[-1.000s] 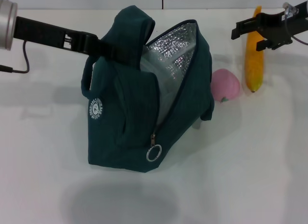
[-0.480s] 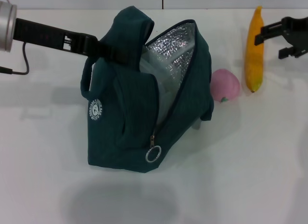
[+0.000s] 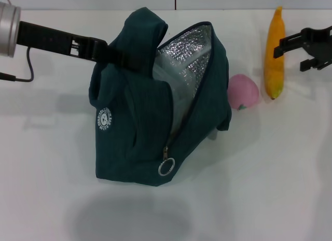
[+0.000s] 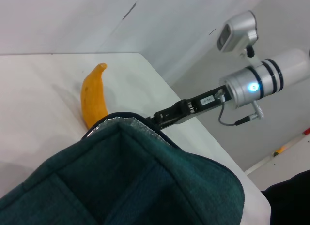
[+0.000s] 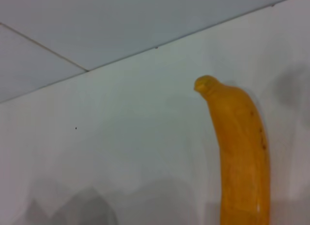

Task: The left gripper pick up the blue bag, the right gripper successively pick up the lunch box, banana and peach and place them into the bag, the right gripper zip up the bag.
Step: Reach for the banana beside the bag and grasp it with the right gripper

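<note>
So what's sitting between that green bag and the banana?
The peach. In the head view it lies on the table right beside the bag, with a bare white strip between it and the banana.

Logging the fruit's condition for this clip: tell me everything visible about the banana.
The banana is a single yellow-orange fruit, gently curved, with a few small brown specks and a pointed stem tip facing away from the robot. It lies flat on the white table, to the right of the peach and apart from it. Nothing grips it: the right gripper hangs open just beside it on its right, not touching. It is outside the blue bag.
</note>
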`<state>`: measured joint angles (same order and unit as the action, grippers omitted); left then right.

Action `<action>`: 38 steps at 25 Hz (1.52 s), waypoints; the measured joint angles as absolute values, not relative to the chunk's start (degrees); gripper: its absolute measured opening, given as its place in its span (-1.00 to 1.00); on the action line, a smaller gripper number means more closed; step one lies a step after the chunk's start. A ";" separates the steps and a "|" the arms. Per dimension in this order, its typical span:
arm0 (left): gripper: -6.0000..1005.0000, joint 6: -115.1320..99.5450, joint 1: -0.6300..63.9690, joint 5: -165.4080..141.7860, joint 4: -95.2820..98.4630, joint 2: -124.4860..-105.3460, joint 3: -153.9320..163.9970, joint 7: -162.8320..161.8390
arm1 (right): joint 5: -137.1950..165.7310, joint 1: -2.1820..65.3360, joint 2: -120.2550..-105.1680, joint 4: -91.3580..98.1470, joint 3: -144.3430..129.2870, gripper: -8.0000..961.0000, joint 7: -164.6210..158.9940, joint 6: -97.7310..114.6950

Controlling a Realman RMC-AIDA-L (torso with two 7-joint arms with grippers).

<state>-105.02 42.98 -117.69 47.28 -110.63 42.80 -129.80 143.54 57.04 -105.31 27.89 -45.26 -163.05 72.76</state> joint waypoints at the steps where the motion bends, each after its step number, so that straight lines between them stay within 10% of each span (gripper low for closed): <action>1: -0.91 -105.01 43.00 -117.69 47.28 -110.66 42.80 -129.78 | 143.78 57.28 -105.50 27.39 -45.26 0.78 -163.05 72.26; 38: -0.91 -104.84 41.77 -117.87 47.11 -110.65 42.80 -129.48 | 151.22 59.22 -110.50 23.64 -43.02 0.72 -162.94 62.54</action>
<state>-104.84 41.77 -117.87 47.11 -110.65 42.80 -129.48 151.22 59.22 -110.50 23.64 -43.02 -162.95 62.54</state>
